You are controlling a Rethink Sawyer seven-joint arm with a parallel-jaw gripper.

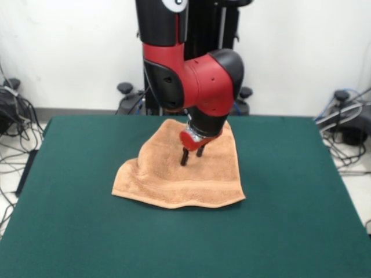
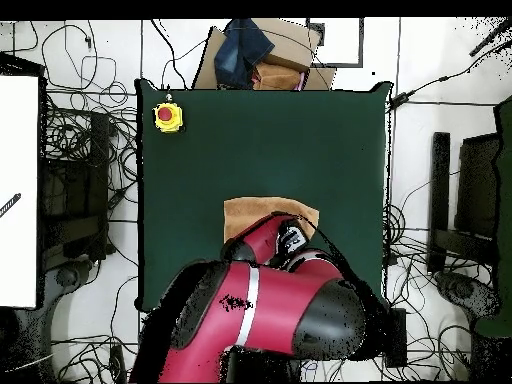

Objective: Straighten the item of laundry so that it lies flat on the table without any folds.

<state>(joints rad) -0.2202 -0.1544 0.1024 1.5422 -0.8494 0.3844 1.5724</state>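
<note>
— Since the arm covers most of the towel (image 2: 262,211) in the overhead view, what does the front view add?

— The whole peach towel (image 1: 182,171), centre of the frame on the green table (image 1: 69,231). Its upper left part is rumpled and raised. The woven band runs left-right near the lower hem; it looks far wider than deep.

— And the gripper (image 1: 192,155)?

— It points down onto the towel's upper middle, two dark fingers slightly spread; whether they pinch cloth, I cannot tell. Only the overhead view shows a yellow box with a red button (image 2: 167,117), upper left.
</note>
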